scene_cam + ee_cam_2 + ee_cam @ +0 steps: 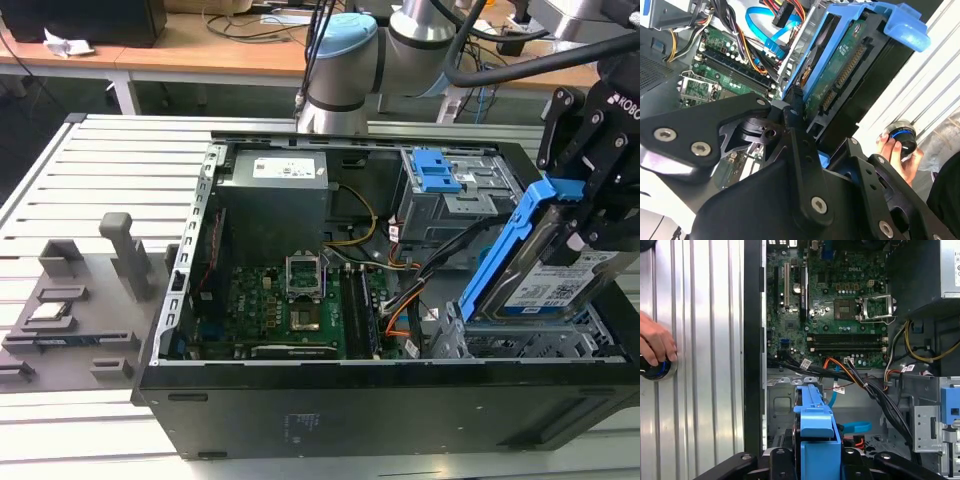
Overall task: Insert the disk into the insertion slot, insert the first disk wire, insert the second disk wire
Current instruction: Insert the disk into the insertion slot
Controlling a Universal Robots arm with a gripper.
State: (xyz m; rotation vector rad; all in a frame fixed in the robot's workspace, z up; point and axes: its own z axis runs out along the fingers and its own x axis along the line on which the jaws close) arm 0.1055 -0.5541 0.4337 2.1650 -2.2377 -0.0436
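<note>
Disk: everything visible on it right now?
The disk is a flat silver drive with a white printed label, clipped in a bright blue plastic carrier; in the second wrist view its underside shows a green circuit board and a connector row. It stands steeply tilted, upper end gripped by the gripper on the blue frame, lower end at the top of the grey perforated insertion slot, not lying flat in it.

Arm (345,60) extended, gripper (572,205) tilted, fingers (603,215) apparently clamped on disk (550,285)
</note>
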